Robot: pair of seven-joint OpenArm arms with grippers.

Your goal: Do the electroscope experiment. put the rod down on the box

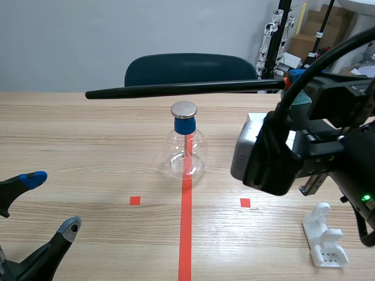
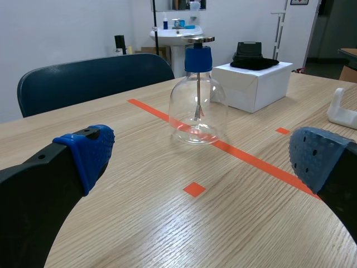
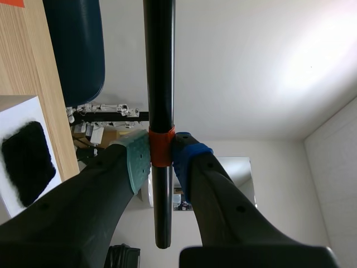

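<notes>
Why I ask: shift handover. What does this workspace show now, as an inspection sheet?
Surface: wooden table, orange-red tape marks.
Job's things: black rod held level above the electroscope; white box with a black cloth on it, beside the electroscope.
Clutter: white plastic stand by the right arm.
Tools: left tool open, low over the table, holding nothing; right tool shut on the rod at its orange band.
Cables: black cables along the right arm.
Surroundings: dark chair, cardboard boxes, a washbasin beyond the table.
</notes>
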